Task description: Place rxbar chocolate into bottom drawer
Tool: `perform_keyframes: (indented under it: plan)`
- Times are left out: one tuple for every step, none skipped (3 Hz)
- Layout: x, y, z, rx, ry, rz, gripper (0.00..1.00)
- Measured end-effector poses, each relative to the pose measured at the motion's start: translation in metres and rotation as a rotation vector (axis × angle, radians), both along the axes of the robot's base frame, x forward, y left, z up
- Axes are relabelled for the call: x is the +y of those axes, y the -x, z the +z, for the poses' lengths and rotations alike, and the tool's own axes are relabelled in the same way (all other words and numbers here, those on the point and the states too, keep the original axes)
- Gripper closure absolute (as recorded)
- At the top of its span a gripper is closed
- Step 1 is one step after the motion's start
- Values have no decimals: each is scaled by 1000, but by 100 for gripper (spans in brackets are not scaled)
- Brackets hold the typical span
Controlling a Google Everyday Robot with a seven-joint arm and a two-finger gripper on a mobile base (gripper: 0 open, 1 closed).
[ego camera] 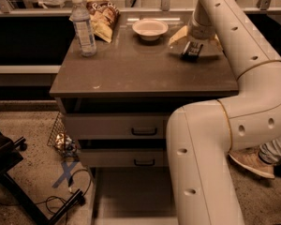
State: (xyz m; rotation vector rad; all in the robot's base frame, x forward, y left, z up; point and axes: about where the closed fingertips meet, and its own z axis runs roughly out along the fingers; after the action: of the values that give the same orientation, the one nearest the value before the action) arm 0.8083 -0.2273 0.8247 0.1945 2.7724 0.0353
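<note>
The rxbar chocolate (191,51) is a small dark bar lying on the right back part of the cabinet top (140,69). My gripper (195,45) reaches down from above onto it. Its beige fingers (177,35) are spread wide on either side of the bar, so the gripper is open and stands around the bar. The bottom drawer (126,193) is pulled out at floor level below the two drawers with black handles, and its flat floor shows. My arm's big white elbow covers the right part of the drawers.
A water bottle (84,26), a crinkled chip bag (103,17) and a white bowl (150,28) stand at the back of the top. The middle drawer (126,157) and top drawer (117,125) are in. A chair leg and cables (61,200) lie at the lower left. A person's shoe (253,162) is at the right.
</note>
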Motion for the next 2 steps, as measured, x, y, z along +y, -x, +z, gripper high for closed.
perform_keyframes:
  plan:
    - [5,-10,-14,-5,6,10,4]
    - [5,-14,-21,-4,20,10,27]
